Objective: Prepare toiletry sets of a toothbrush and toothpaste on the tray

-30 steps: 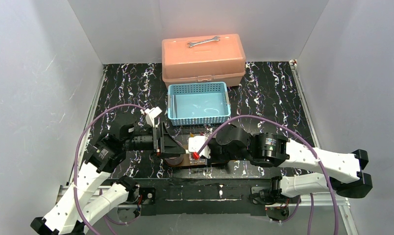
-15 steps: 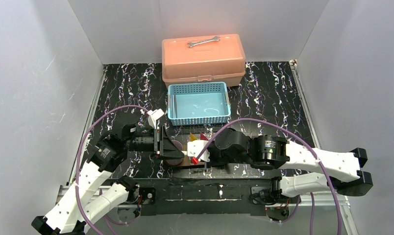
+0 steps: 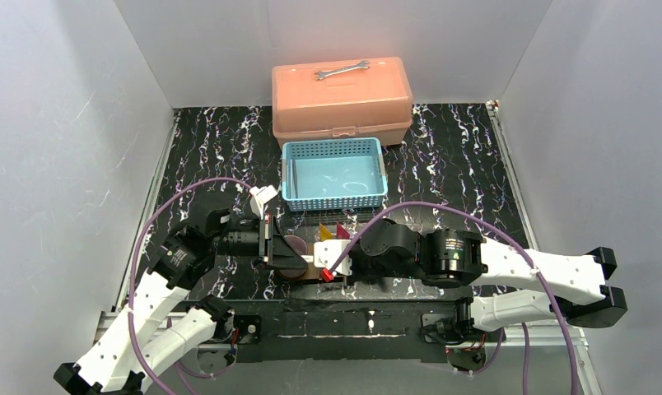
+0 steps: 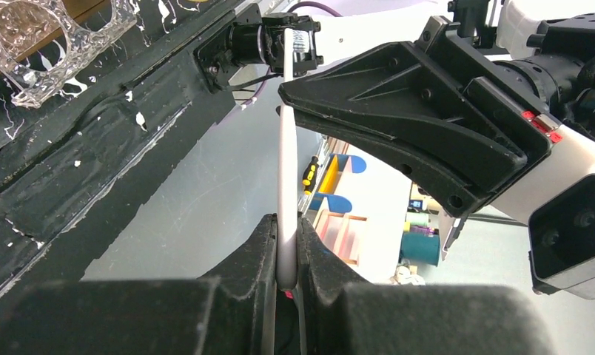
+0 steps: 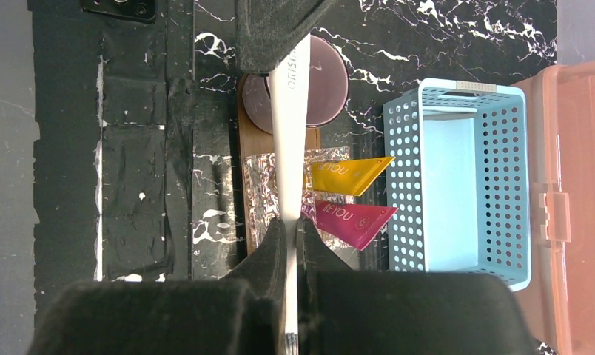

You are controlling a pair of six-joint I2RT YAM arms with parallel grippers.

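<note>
A slim white toothbrush (image 5: 290, 126) hangs in the air between both grippers, above the tray. My right gripper (image 5: 289, 222) is shut on it near the bristle end. My left gripper (image 4: 285, 222) is shut on the other end of the toothbrush (image 4: 286, 148). Below lies the dark-brown tray (image 5: 242, 159) with a crinkled clear holder (image 5: 261, 196) on it. A yellow toothpaste tube (image 5: 346, 176) and a magenta one (image 5: 354, 220) lie side by side, pointing at the basket. In the top view both tubes (image 3: 333, 232) peek out between the two wrists.
A light-blue slotted basket (image 3: 334, 174) stands just behind the tray, and a salmon toolbox (image 3: 341, 97) with a steel wrench (image 3: 342, 71) on its lid stands behind that. A round mauve-brown cup (image 5: 320, 81) sits at the tray's left end. White walls enclose the table.
My left gripper's jaws have closed on the free end of the toothbrush. The right gripper has kept its hold and shifted slightly toward the left arm.
</note>
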